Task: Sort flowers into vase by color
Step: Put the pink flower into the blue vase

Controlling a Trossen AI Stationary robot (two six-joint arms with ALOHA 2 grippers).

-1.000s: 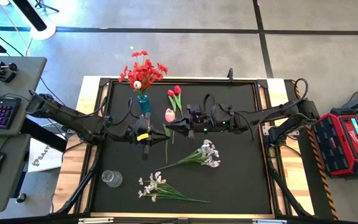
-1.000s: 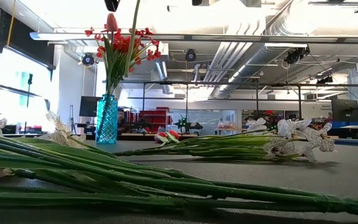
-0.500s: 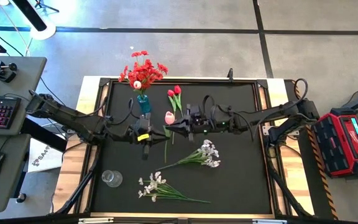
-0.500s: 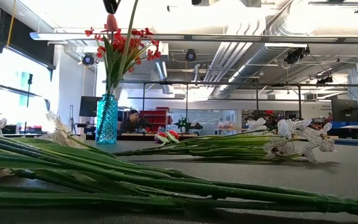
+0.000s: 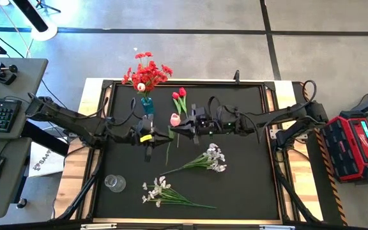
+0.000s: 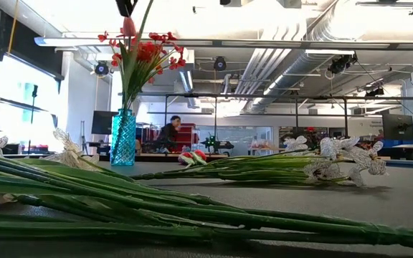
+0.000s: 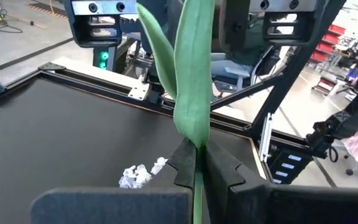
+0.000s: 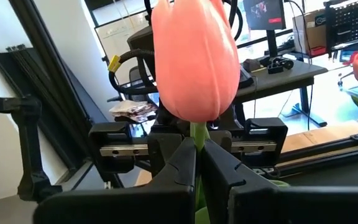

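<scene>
Pink tulip (image 8: 196,62) (green stem), red blooms (image 5: 147,71), teal vase (image 6: 122,137), black table (image 5: 248,179)

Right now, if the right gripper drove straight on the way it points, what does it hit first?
Probably the left gripper. The right gripper, shut on the pale pink tulip's thin green stem just under the bloom, points across the black tabletop at it; the right wrist view shows that arm's dark body directly ahead. Depth unclear.

Pink tulip (image 5: 174,119) aloft mid-table; red blooms (image 5: 147,70) in vase; white sprays (image 5: 213,157) flat.
</scene>
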